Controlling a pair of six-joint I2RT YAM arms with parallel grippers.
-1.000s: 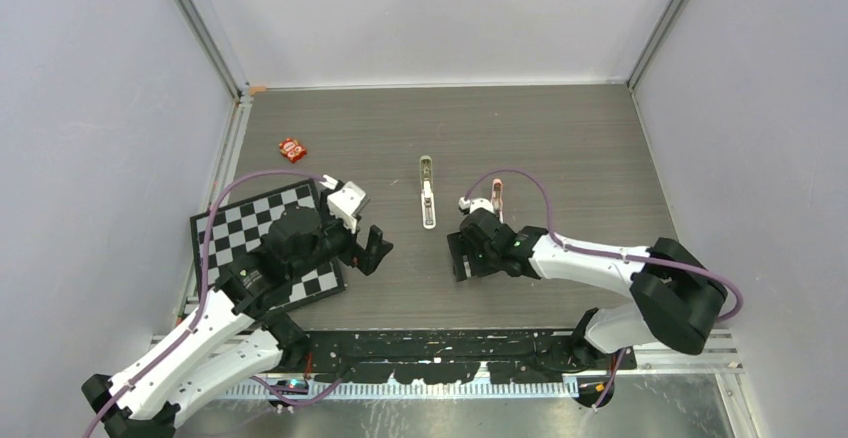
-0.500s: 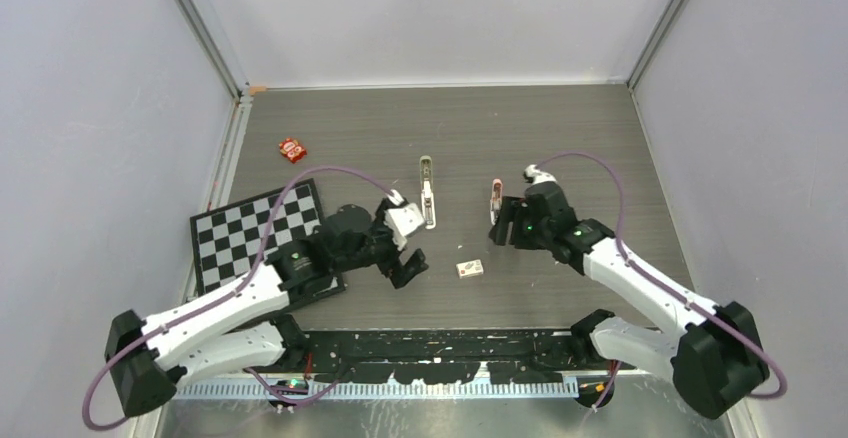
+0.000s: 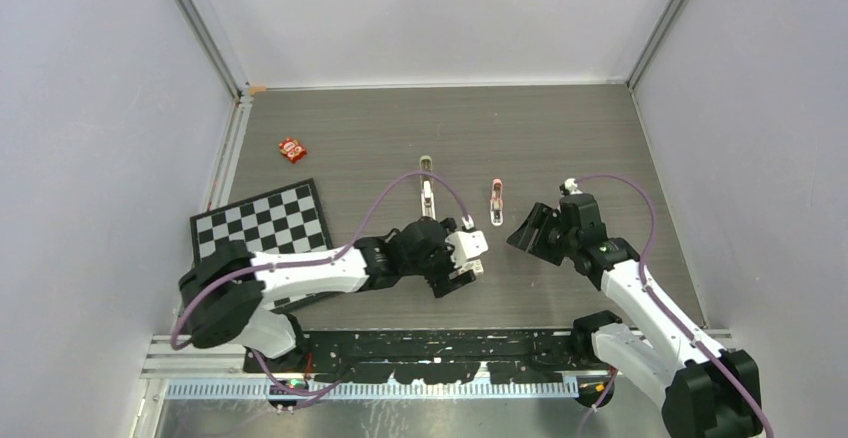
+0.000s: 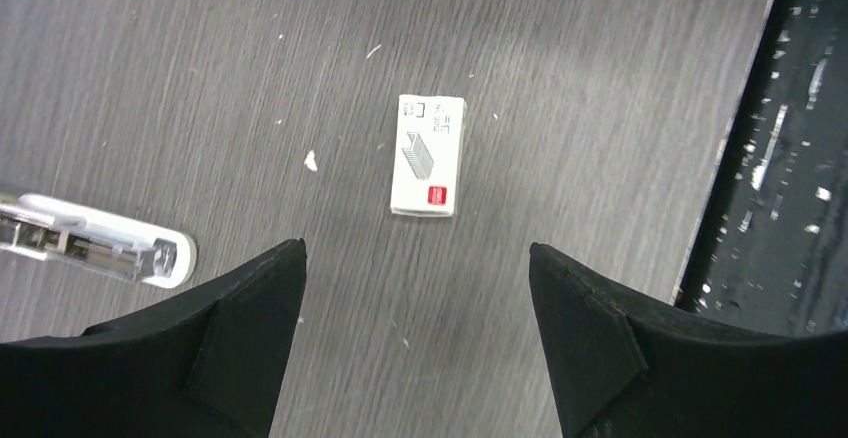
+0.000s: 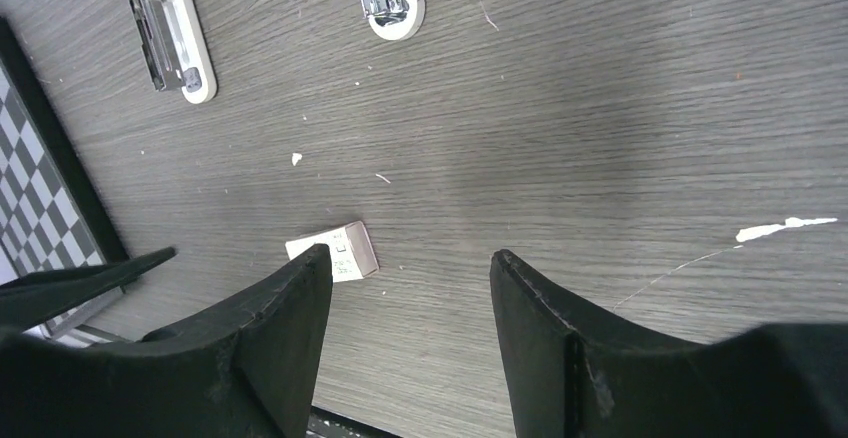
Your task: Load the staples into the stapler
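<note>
Stapler (image 3: pixel 427 196) lies mid-table (image 3: pixel 580 138), long axis 12-to-6, metal channel showing. Pink stapler (image 3: pixel 497 201) sits at its 3 o'clock, apart. White staples box (image 4: pixel 430 155) lies flat on the table at 3 o'clock of the left gripper (image 4: pixel 415 250), whose jaws are wide and empty. Right gripper (image 5: pixel 410 256) is at 4 o'clock of the pink stapler, jaws apart, holding nothing. Checkerboard (image 3: pixel 265 223) is at 8 o'clock of the stapler, red packet (image 3: pixel 292 149) at 10.

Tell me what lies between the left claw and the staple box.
Left wrist view: only bare tabletop separates the left claw from the staple box.
</note>
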